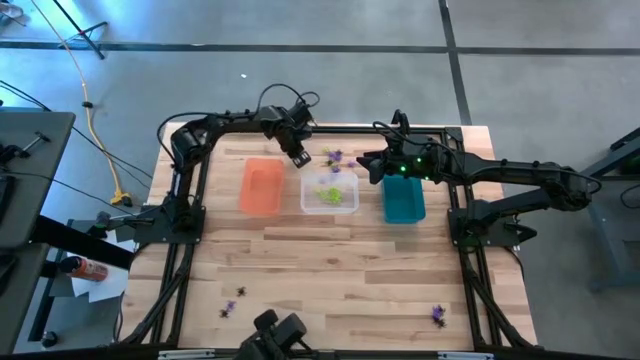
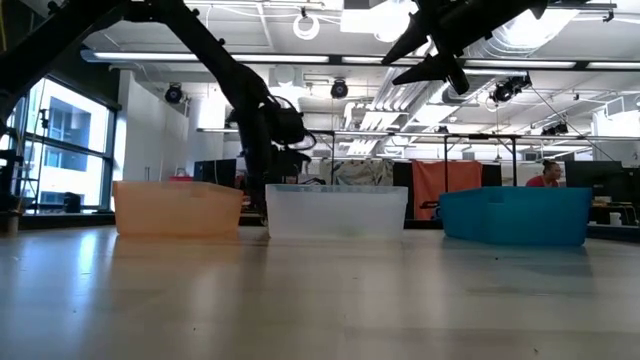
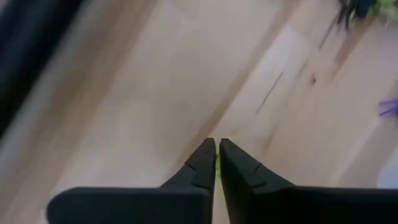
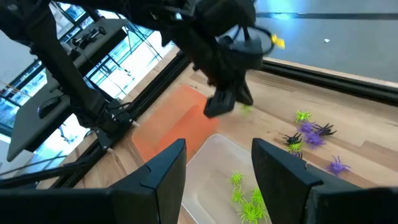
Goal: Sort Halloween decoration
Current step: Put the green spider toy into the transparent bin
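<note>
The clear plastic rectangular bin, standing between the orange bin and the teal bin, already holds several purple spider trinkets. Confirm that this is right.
Not quite: the colour is wrong. The clear plastic rectangular bin, standing between the orange bin and the teal bin, holds lime green spider trinkets, not purple ones. The right wrist view shows it; the purple trinkets lie on the wooden table behind the bin.

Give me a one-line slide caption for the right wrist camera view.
Left gripper shut on a lime green spider above the table, clear bin holding green spiders.
</note>
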{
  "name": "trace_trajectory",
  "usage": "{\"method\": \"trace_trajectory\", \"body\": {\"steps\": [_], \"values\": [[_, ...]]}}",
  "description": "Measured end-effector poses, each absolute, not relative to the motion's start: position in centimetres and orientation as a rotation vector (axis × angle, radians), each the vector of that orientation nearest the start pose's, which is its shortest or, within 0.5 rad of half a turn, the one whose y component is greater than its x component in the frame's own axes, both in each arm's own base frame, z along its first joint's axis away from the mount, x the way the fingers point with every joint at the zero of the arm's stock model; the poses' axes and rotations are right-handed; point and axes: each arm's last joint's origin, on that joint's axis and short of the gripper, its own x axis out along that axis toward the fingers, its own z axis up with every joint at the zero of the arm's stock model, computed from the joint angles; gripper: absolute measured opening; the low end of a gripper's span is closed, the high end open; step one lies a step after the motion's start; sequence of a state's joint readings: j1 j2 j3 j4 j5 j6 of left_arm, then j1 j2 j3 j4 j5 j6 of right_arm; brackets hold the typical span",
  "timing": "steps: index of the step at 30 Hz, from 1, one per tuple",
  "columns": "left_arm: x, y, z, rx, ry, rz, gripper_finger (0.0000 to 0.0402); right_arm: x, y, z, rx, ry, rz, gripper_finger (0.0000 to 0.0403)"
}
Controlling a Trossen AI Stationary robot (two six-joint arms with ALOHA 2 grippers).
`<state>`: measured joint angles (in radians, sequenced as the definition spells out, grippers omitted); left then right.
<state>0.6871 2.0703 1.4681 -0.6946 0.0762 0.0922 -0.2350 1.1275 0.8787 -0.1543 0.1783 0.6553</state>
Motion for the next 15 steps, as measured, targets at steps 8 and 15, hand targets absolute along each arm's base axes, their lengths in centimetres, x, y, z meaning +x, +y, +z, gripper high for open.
{"method": "trace_trajectory", "body": {"steps": [8, 15], "values": [[29.9, 27.0, 20.0, -0.380, 1.077, 0.479, 0.0000, 24.0, -6.3, 30.2, 0.616, 0.267, -0.520, 0.0179], [30.0, 25.4, 24.5, -0.396, 0.860, 0.377, 0.0000, 23.9, -6.3, 30.2, 0.573, 0.279, -0.512, 0.0179]]}}
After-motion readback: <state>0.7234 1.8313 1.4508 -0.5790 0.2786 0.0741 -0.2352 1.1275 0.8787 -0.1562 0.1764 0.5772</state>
